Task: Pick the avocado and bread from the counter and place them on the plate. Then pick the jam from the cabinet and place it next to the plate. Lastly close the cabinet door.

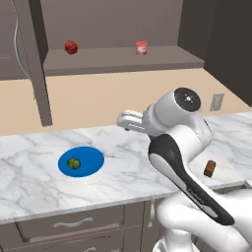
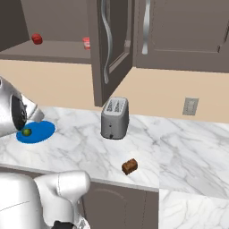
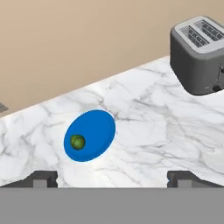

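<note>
The avocado [image 3: 78, 142] lies on the blue plate [image 3: 97, 127], near one edge of it, and the plate sits on the white marble bench [image 1: 128, 157], while the hand [image 3: 112, 178] hangs above the bench with its two fingertips [image 3: 43, 178] set wide apart and nothing between them. The bread [image 2: 129, 166] rests on the bench near its front edge, well apart from the plate (a grey toaster [image 2: 114, 118] stands between the two, further back). The jam [image 1: 141, 47] stands on the shelf of the open cabinet [image 1: 123, 60], well apart from a darker red rounded object [image 1: 71, 47], and the cabinet door [image 2: 107, 49] stands swung out.

Beige wall [image 2: 170, 96], grey socket [image 2: 190, 106], toaster [image 2: 115, 118]
</note>
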You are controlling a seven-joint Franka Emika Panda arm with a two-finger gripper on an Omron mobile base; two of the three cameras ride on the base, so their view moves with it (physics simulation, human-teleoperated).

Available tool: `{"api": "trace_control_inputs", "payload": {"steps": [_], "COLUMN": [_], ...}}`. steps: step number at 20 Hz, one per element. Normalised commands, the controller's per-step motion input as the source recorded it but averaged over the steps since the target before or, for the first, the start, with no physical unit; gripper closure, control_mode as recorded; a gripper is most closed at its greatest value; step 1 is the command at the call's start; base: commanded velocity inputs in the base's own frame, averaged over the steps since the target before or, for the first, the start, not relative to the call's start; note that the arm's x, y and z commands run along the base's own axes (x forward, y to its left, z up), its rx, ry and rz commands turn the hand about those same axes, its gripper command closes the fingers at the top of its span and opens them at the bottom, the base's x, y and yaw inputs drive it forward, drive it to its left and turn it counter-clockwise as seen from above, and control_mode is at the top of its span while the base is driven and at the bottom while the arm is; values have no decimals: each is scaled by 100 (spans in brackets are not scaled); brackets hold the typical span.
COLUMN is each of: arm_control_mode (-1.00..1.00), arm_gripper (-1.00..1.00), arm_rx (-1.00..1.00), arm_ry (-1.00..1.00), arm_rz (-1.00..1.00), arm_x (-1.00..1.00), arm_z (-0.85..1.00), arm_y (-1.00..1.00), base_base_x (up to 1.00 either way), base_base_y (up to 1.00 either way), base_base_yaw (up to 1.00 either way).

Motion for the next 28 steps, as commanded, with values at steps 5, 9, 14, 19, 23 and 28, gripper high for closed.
{"api": "trace_control_inputs", "payload": {"steps": [5,9,14,19,23,28], "arm_control_mode": [-100,-100,-100,-100,-100,-100], "arm_gripper": [-100,-100,-100,-100,-100,-100], "arm_rx": [-14,-2,0,0,-1,-6], "arm_ry": [0,-2,-1,-1,1,9], "arm_rz": [-20,-16,-14,-5,-3,-5], "arm_x": [-69,-63,-32,-4,0,1], "arm_z": [-25,-33,-12,-12,-44,-60], "arm_y": [-75,-88,-79,-78,-62,-33], "base_base_x": [0,0,0,0,0,0], "base_base_y": [0,0,0,0,0,0], "base_base_yaw": [0,0,0,0,0,0]}}
